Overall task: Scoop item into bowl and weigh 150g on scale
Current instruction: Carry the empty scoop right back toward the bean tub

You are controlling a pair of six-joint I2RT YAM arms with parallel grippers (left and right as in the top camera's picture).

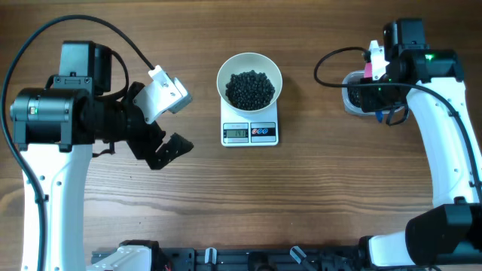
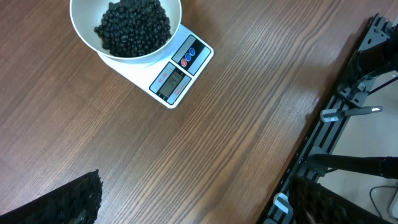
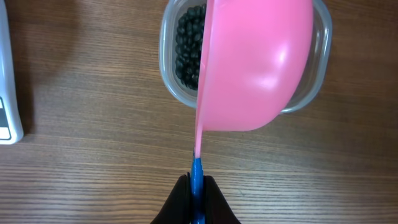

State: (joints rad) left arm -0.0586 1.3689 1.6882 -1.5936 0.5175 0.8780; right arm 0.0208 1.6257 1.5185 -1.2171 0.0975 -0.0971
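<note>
The white bowl (image 1: 230, 69) sits on the white scale (image 1: 250, 132) at the table's middle back, with a heap of black beads, the item (image 1: 250, 89), inside it. The left wrist view shows the bowl (image 2: 81, 25), item (image 2: 132, 26) and scale (image 2: 180, 68) at top left. My left gripper (image 1: 162, 124) (image 2: 199, 211) hangs open left of the scale, holding nothing. My right gripper (image 3: 196, 190) (image 1: 374, 75) is shut on the blue handle of a pink scoop (image 3: 255, 62). The scoop is tilted over a clear tub (image 3: 171, 81) holding more of the item (image 3: 188, 46).
The clear tub (image 1: 355, 102) stands at the back right under the right arm. A black rail with clamps (image 1: 226, 260) (image 2: 348, 124) runs along the table's front edge. The scale's edge (image 3: 7, 93) shows at the left of the right wrist view.
</note>
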